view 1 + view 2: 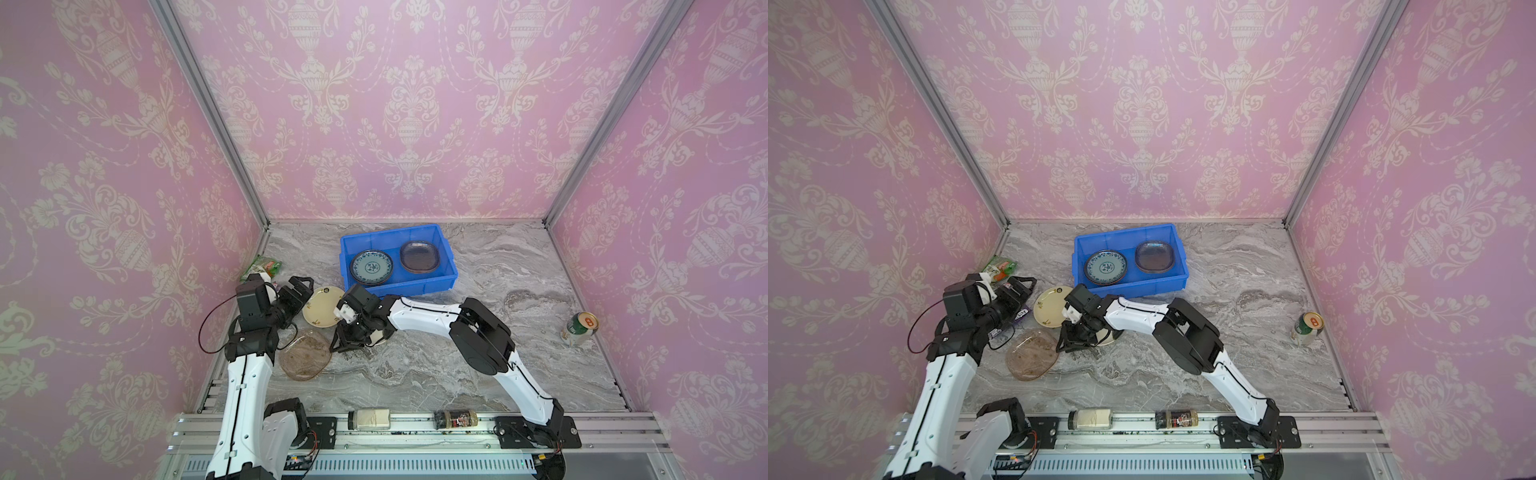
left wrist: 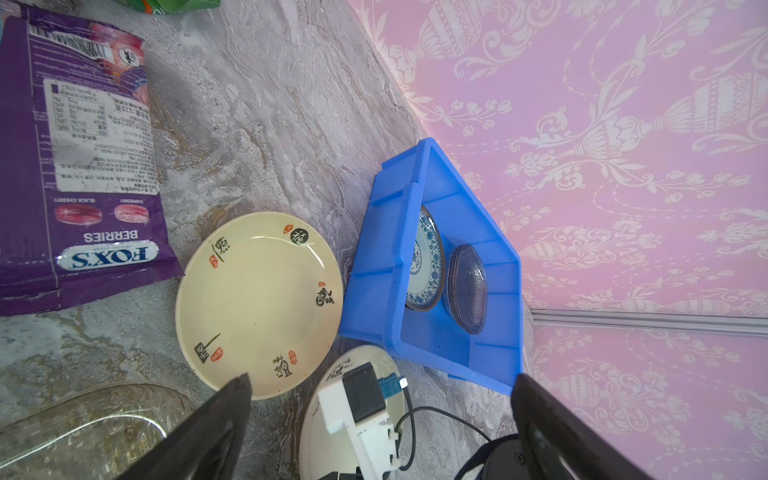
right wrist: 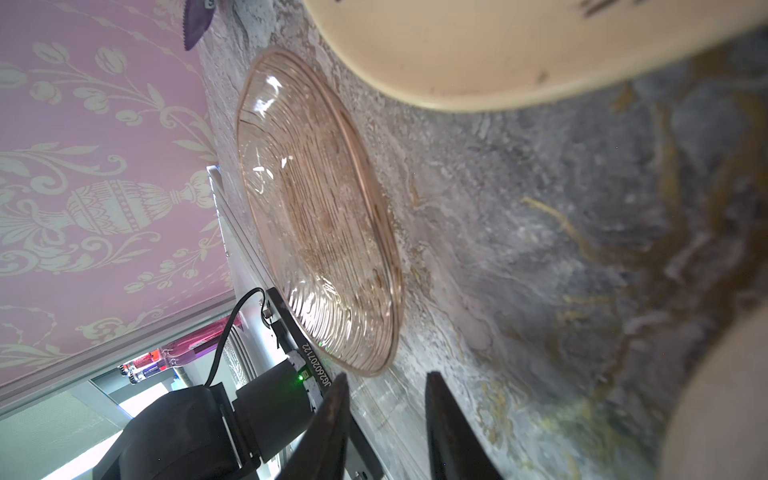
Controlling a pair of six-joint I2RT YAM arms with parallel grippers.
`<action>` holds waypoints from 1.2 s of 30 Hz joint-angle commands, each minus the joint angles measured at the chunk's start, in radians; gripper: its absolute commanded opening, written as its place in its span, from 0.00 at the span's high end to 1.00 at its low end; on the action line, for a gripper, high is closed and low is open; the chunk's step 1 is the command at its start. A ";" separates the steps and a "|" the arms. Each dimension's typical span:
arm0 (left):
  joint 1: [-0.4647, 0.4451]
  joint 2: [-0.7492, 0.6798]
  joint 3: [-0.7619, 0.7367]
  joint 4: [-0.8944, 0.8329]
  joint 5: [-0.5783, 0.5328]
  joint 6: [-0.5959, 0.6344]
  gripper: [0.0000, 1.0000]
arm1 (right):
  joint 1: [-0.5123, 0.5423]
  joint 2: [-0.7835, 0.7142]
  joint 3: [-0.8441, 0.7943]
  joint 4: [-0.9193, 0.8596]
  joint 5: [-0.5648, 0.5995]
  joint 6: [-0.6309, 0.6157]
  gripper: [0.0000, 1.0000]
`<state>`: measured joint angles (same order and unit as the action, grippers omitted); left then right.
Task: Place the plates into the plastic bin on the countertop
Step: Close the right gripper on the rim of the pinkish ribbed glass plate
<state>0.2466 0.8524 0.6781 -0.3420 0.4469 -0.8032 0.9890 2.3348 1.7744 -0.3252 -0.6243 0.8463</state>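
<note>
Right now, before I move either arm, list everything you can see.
plastic bin: 1, blue, back of countertop
teal-patterned plate: 1 showing, in bin
tinted glass plates: stack, count unclear, in bin beside it
cream plates: 2, countertop before bin; the second under right wrist
brown glass plate: 1, countertop by left arm
sweets bag: 1, purple, countertop
snack packet: 1, green, by wall
can: 1, green, far side
jars: 2, front rail
left gripper: open, empty
right gripper: narrowly open, empty
</note>
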 commanded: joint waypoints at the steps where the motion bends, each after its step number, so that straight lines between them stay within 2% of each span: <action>1: 0.014 0.002 -0.022 0.026 0.030 -0.005 0.01 | 0.003 0.030 0.053 -0.059 0.001 -0.037 0.68; 9: 0.022 -0.003 -0.033 0.027 0.033 0.002 0.01 | 0.003 0.087 0.121 -0.091 -0.006 -0.042 0.69; 25: 0.022 -0.013 -0.047 0.028 0.027 0.021 0.01 | 0.005 0.156 0.203 -0.119 0.006 -0.028 0.79; 36: 0.021 -0.015 -0.051 0.042 0.037 0.030 0.01 | 0.005 0.138 0.194 -0.099 0.016 -0.033 1.00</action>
<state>0.2600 0.8513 0.6289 -0.3092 0.4633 -0.8021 0.9890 2.4660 1.9579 -0.4099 -0.6132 0.8310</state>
